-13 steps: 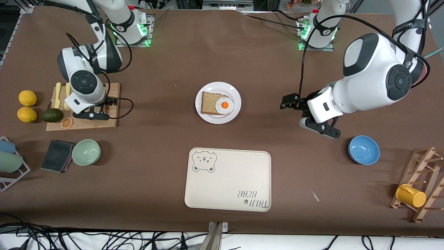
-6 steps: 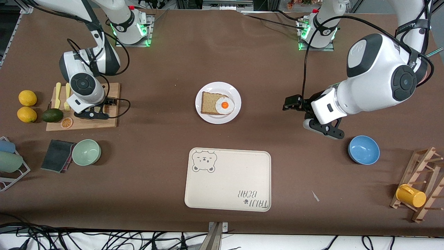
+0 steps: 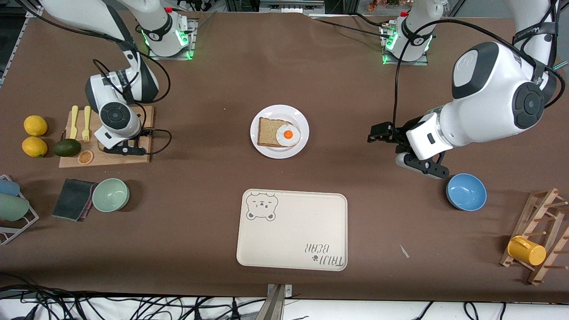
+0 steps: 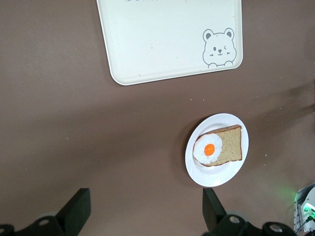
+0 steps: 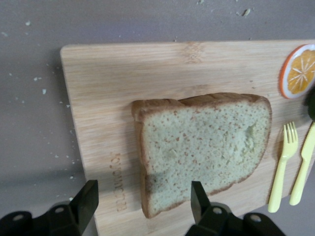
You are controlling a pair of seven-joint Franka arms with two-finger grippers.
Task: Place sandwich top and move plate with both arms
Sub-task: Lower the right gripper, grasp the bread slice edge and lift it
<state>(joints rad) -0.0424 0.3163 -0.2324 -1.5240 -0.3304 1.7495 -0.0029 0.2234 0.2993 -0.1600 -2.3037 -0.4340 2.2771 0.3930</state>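
On brown table [image 3: 213, 89], cutting board [image 5: 123, 88], plate [image 3: 300, 116].

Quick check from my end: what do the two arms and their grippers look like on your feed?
Both are bulky white arms with dark grey joint caps and round dark discs at the wrists. Black cables loop along each one, and green lights glow at the bases. The left gripper and right gripper are black, with blocky black fingers.

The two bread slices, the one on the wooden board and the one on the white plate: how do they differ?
The slice on the wooden board is pale tan with speckles; the slice on the white plate is darker brown. The board slice is bare, while the plate slice carries a fried egg. The right gripper is over the pale slice, jaws open; no gripper is over the dark one. Both lie flat.
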